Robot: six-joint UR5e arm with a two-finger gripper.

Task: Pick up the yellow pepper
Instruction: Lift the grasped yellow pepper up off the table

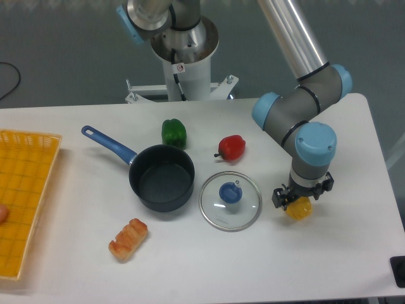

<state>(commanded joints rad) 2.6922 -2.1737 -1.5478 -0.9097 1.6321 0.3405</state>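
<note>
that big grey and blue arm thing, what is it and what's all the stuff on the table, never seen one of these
It is a robot arm, filmed by one fixed camera looking down at a white table from the front. At the arm's tip is a small two-finger claw, lowered right over a yellow pepper, the thing it is meant to pick up. Its fingers sit on either side of the pepper, but I cannot tell whether they are squeezing it. Also on the table: a red pepper, a green pepper, a dark saucepan with a blue handle, its glass lid lying flat beside it, a small bread roll, and a yellow basket at the left edge.
</note>
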